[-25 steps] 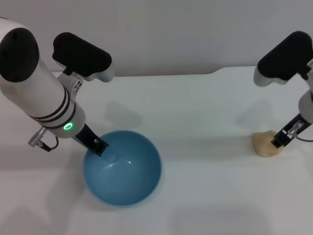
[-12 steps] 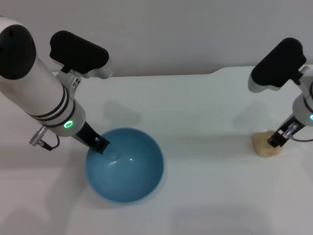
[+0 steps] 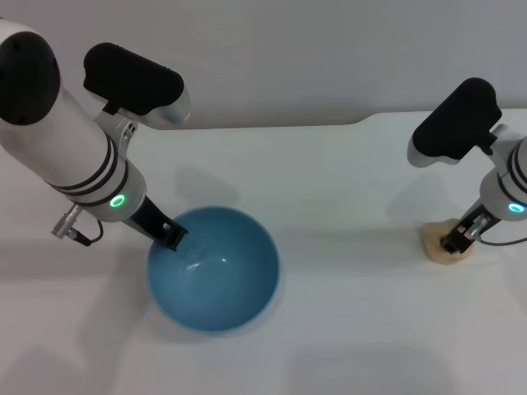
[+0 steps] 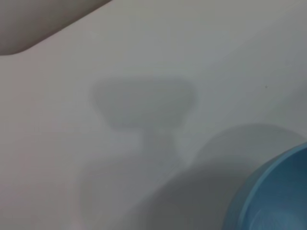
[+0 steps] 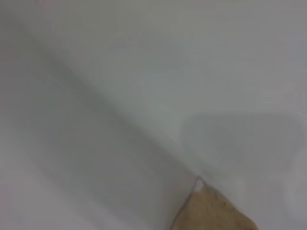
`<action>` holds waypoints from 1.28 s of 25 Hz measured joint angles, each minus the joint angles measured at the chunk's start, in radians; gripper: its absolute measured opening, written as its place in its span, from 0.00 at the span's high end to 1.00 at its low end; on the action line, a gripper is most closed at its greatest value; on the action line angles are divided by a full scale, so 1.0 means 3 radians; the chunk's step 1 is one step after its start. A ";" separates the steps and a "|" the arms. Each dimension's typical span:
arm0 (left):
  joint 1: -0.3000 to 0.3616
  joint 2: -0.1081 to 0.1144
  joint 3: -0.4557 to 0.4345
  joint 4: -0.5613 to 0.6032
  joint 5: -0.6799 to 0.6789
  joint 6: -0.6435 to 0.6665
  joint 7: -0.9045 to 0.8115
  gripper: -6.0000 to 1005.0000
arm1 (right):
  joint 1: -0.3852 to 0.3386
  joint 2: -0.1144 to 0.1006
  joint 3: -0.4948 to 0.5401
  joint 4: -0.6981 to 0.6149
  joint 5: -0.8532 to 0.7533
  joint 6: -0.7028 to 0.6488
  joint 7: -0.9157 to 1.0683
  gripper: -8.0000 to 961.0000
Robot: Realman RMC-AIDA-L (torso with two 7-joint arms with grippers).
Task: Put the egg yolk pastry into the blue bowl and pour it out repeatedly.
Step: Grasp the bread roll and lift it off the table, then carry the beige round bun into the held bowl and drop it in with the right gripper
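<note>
Egg yolk pastry (image 3: pixel 440 246), a pale beige lump, is sitting on the white table (image 3: pixel 346 181) at about three o'clock in the head view, well apart from the blue bowl (image 3: pixel 216 271). The right gripper (image 3: pixel 455 241) is reaching down onto the pastry, its dark fingertips touching the lump's top; whether its jaws are closing on the pastry or standing open cannot be told. In the right wrist view, only a tan corner of the pastry (image 5: pixel 211 211) is showing against the table.

Blue bowl is resting upright on the table at about seven o'clock in the head view, and its glossy inside is holding nothing. The left gripper (image 3: pixel 169 234) is meeting the bowl's rim at the bowl's ten o'clock edge, one dark finger sitting at the lip; its jaws are shut. The left wrist view is showing a curved slice of the bowl (image 4: pixel 273 196) beside bare table.
</note>
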 joint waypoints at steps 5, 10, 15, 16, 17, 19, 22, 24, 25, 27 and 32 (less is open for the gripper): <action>-0.0003 0.0009 -0.0033 0.0004 0.0000 -0.0011 -0.0022 1.00 | -0.0002 0.0000 -0.0021 0.0037 0.0041 -0.0023 -0.0001 0.61; -0.0045 0.0017 -0.0033 0.0007 0.0021 -0.0035 -0.0036 1.00 | -0.0029 0.0001 -0.0057 -0.0021 0.0044 0.0021 -0.0003 0.68; -0.0117 0.0018 -0.0033 0.0009 0.0025 -0.0048 -0.0012 1.00 | -0.0172 0.0007 -0.0077 -0.0499 0.0062 0.0169 0.0004 0.80; -0.0126 0.0018 -0.0032 0.0009 0.0025 -0.0049 -0.0010 1.00 | -0.0209 0.0008 -0.0084 -0.0634 0.0077 0.0205 0.0003 0.80; -0.0126 0.0018 -0.0032 0.0009 0.0025 -0.0049 -0.0010 1.00 | -0.0235 0.0008 -0.0087 -0.0729 0.0103 0.0243 0.0003 0.81; -0.0141 0.0018 -0.0033 0.0009 0.0026 -0.0053 -0.0009 1.00 | -0.0258 0.0007 -0.0089 -0.0816 0.0136 0.0277 0.0001 0.82; -0.0158 0.0018 -0.0036 0.0009 0.0026 -0.0057 -0.0008 1.00 | -0.0322 0.0001 -0.0092 -0.1130 0.0274 0.0370 -0.0003 0.85; -0.0174 0.0018 -0.0036 0.0008 0.0029 -0.0061 -0.0007 1.00 | -0.0366 0.0005 -0.0142 -0.1477 0.0372 0.0377 -0.0026 0.85; -0.0185 0.0015 -0.0031 0.0008 0.0030 -0.0063 -0.0007 1.00 | -0.0366 0.0005 -0.0142 -0.1477 0.0372 0.0377 -0.0026 0.86; -0.0205 0.0012 -0.0014 0.0008 0.0031 -0.0064 -0.0007 1.00 | -0.0359 0.0007 -0.0213 -0.1679 0.0483 0.0335 -0.0043 0.87; -0.0232 0.0001 0.0000 0.0008 0.0017 -0.0062 -0.0006 1.00 | -0.0281 0.0008 -0.0504 -0.1990 0.1021 -0.0129 -0.0087 0.89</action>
